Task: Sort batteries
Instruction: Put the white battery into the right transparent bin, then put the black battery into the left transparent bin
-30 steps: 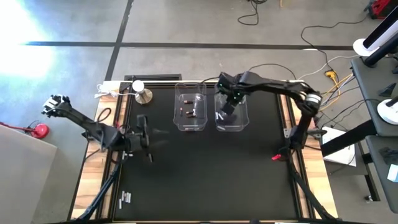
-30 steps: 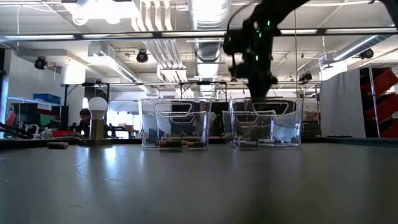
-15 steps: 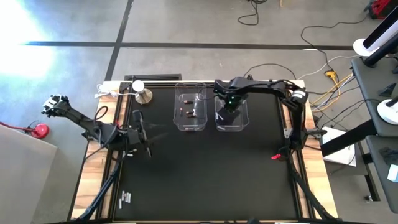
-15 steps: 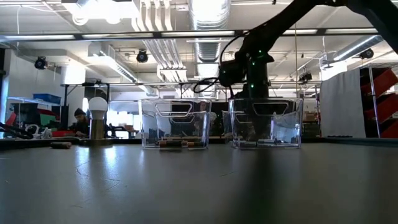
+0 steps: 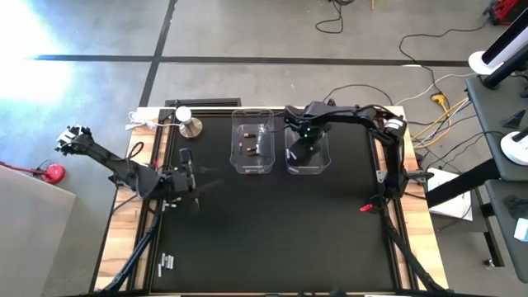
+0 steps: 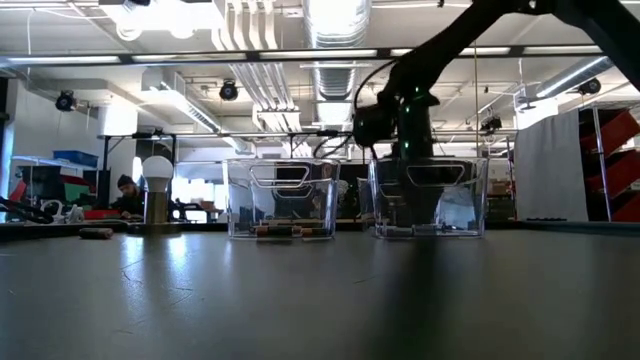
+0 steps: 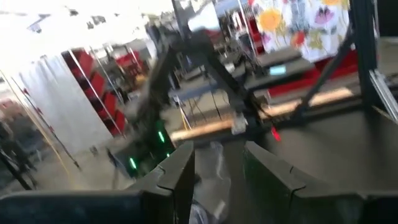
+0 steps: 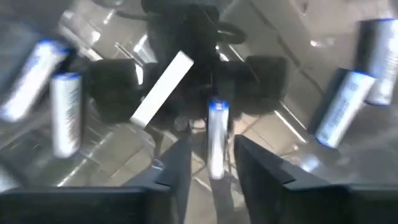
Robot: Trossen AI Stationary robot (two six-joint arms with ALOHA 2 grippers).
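Right gripper [image 8: 210,163] in the clear plastic bin [image 5: 307,157] — fingers spread around a slim silvery-white battery [image 8: 215,140]; left fingers parted.

Lower half of the worktop [image 5: 272,239] lies open; two clear bins [image 5: 252,150] and a light bulb crowd the upper centre.

From overhead we look straight down on the whole black table [image 5: 272,223] and both arms. At tabletop height we look level across it into the room. Both views share the two clear bins [image 5: 252,147] [image 6: 281,198]. From the left wrist we face across the table; from the right wrist we look closely down into a bin's floor [image 8: 292,93].
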